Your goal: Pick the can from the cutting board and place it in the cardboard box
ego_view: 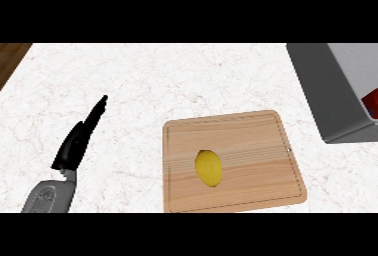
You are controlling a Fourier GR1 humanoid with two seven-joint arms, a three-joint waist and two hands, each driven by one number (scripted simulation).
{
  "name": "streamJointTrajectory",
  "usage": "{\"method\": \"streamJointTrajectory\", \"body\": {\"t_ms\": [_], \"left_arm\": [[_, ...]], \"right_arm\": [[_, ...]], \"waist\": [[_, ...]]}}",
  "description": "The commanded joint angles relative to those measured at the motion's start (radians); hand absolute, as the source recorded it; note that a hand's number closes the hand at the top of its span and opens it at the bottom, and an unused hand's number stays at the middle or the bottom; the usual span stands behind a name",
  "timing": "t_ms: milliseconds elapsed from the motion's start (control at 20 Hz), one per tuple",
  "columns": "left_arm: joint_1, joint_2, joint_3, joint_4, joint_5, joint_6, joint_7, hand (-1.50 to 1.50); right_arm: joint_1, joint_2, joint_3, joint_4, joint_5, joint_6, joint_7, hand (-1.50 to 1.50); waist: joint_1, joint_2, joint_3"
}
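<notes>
one cutting board, one lemon, one box

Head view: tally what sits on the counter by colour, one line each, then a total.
Wooden tan: 1, the cutting board
Yellow: 1, the oval object on the board
Grey: 1, the box at the right edge, with a red item inside
Total: 3

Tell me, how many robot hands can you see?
1. The left hand shows at the view's left, closed and resting with fingers pointing up, over the counter beside the cutting board. The right hand is not in view.
</notes>
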Motion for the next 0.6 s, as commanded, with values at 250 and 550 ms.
{"method": "streamJointTrajectory", "body": {"t_ms": [250,550], "left_arm": [[-0.026,-0.007,0.003,0.017,-0.008,0.012,0.001,0.00],[-0.010,0.006,0.011,0.012,0.013,-0.017,-0.014,0.00]], "right_arm": [[0.087,-0.109,-0.101,0.071,-0.079,0.046,-0.100,-1.50],[0.168,-0.116,-0.108,0.084,-0.080,0.060,-0.183,-1.50]], "waist": [[0.005,0.011,0.005],[0.010,0.008,0.006]]}}
